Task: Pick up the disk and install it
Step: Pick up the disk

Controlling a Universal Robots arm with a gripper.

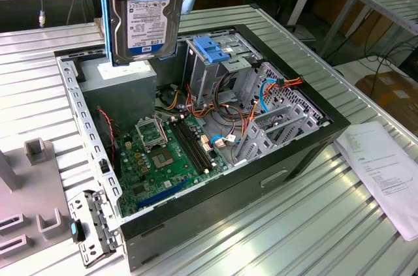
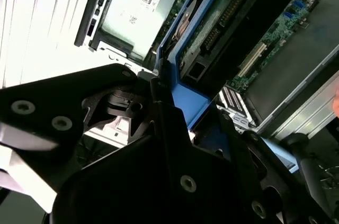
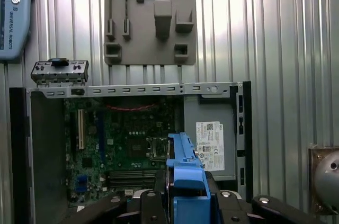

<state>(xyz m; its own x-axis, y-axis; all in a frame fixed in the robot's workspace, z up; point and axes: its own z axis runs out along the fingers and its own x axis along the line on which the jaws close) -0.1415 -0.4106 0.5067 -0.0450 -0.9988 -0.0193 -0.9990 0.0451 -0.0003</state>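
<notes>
Gripper w/ disk, well clear above case rim

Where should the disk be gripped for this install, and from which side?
At its upper end, from above. The disk hangs upright over the open computer case, and the gripper has its jaws shut across that blue-framed end, leaving the lower end and long sides free.

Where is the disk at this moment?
In the exterior view, the disk hangs upright at the upper left, above the grey power supply inside the open computer case.
</notes>
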